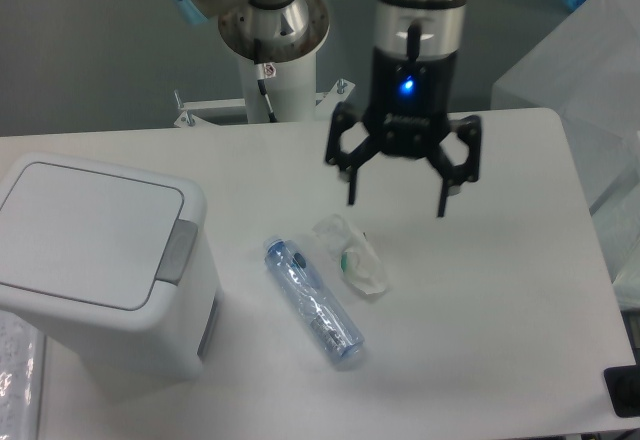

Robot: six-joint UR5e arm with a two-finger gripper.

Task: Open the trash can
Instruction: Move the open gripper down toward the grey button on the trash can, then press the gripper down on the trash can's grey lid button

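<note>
Trash can [100, 260], rigid with lid closed, sits left; we judge pressing its grey tab [178, 251] best, gripper [398, 195] spread wide, empty.

Gripper [397, 200] jaws wide, above wrapper [352, 254]; bottle [313, 300] at its 7; bin [100, 260] at 9, lid down.

White table [480, 300] with trash can [95, 265], plastic bottle [313, 300], crumpled wrapper [352, 255].
</note>
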